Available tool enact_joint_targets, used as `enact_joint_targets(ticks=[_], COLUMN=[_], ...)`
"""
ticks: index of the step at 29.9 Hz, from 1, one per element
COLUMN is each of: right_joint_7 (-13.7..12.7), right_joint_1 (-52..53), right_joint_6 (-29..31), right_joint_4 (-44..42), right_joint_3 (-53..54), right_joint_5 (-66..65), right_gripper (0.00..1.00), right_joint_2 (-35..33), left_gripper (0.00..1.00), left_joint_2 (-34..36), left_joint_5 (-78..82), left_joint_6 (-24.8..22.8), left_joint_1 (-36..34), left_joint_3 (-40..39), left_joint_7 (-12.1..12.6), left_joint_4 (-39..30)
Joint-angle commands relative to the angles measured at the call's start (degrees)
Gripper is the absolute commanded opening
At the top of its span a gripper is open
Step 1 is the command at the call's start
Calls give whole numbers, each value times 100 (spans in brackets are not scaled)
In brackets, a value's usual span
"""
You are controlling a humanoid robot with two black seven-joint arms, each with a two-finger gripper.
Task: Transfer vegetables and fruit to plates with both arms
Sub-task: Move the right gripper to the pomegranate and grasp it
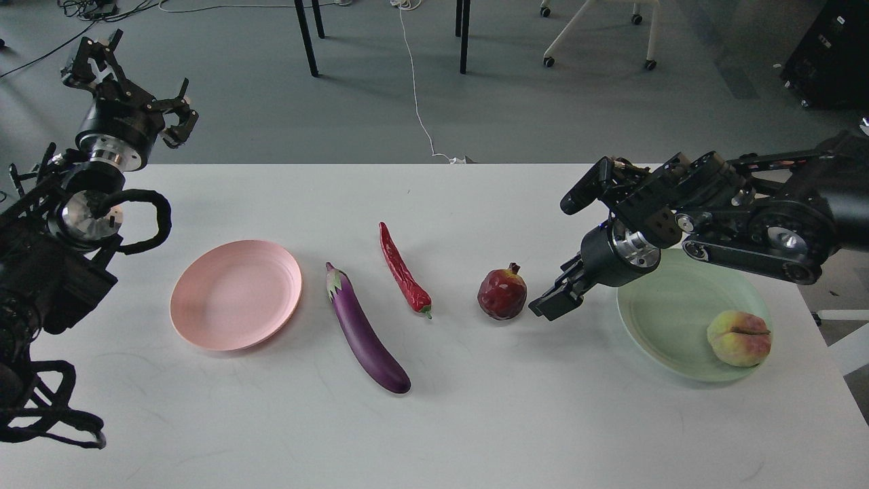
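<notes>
The purple eggplant (366,333), the red chili pepper (404,272) and the dark red pomegranate (502,294) lie on the white table between the two plates. The pink plate (234,295) at the left has nothing on it. The mint green plate (669,319) at the right holds the peach (738,338) near its right rim. My right gripper (551,304) hangs low just right of the pomegranate, a small gap apart from it; its dark fingers cannot be told apart. My left gripper (132,81) is open and empty, raised beyond the table's far left corner.
The white table (434,421) ends close to the green plate on the right. Beyond its far edge, on the floor, are table legs (305,37), a white cable (417,102), a wheeled chair base (597,34) and a black cabinet (831,54).
</notes>
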Motion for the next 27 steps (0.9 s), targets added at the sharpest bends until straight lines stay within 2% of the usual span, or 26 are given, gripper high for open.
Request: enact_joint_targets(ticks=[1, 11, 27], right_joint_7=[-9, -18, -89], right_joint_1=[-39, -83, -206], right_joint_6=[0, 0, 0], right_joint_4=[-445, -867, -1351], right_joint_3=[-10, -36, -291], right_joint_5=[9, 281, 290], right_gripper=[95, 95, 96], right_joint_2=[377, 1081, 1451], left_gripper=[99, 99, 99], left_joint_2=[23, 32, 58], left_joint_5=[0, 9, 0], left_joint_6=[0, 0, 0], left_joint_1=[11, 38, 170], left_joint_3=[3, 3, -5], left_joint_7=[-52, -52, -61], left_joint_4=[5, 5, 5])
